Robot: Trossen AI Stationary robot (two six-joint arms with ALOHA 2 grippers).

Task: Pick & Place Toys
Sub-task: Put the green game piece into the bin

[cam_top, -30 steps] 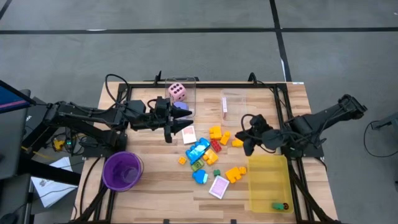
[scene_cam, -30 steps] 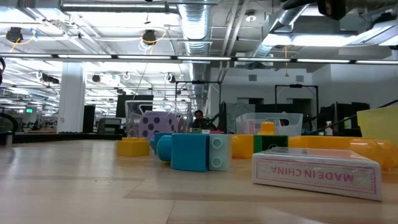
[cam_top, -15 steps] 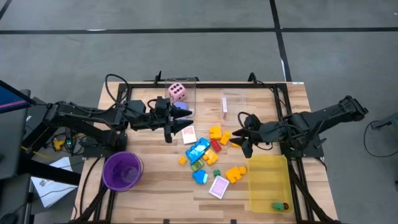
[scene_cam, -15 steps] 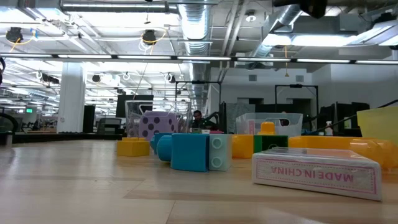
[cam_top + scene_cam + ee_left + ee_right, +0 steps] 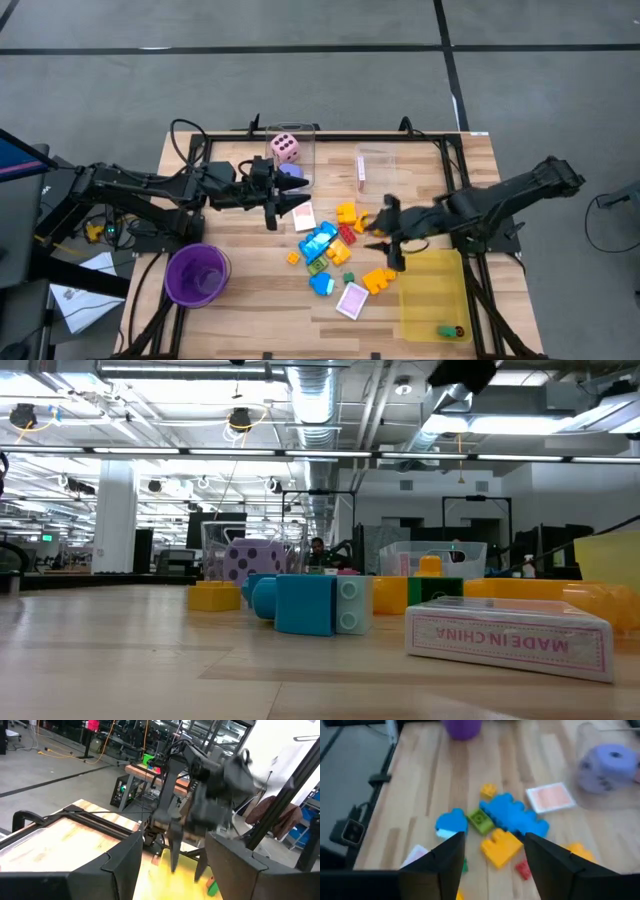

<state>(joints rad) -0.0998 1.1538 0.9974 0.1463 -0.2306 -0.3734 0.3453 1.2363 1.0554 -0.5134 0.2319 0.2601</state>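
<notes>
The toys lie loose in the middle of the table: blue blocks (image 5: 318,243), yellow blocks (image 5: 378,278), a red block (image 5: 347,234), a green block (image 5: 317,266) and flat pink cards (image 5: 352,300). My right gripper (image 5: 380,236) hangs open above the pile's right side, slanting down; in its wrist view a yellow block (image 5: 501,847) and the blue blocks (image 5: 512,815) lie beyond its fingers. My left gripper (image 5: 290,200) waits open and level, above the table left of the pile, with nothing between its fingers (image 5: 125,865). A pink die (image 5: 285,149) sits in a clear box.
A purple cup (image 5: 197,273) stands at the near left. A yellow tray (image 5: 432,300) lies at the near right, holding a small green and red piece (image 5: 450,330). Clear boxes (image 5: 375,165) stand at the far edge. A purple die (image 5: 610,767) sits behind a clear wall.
My right gripper has gone toward the table's left, away from the yellow tray and over the toy pile, sinking a little. It has rolled about its own axis, and its fingers stand wider apart than before. The toys lie where they were.
</notes>
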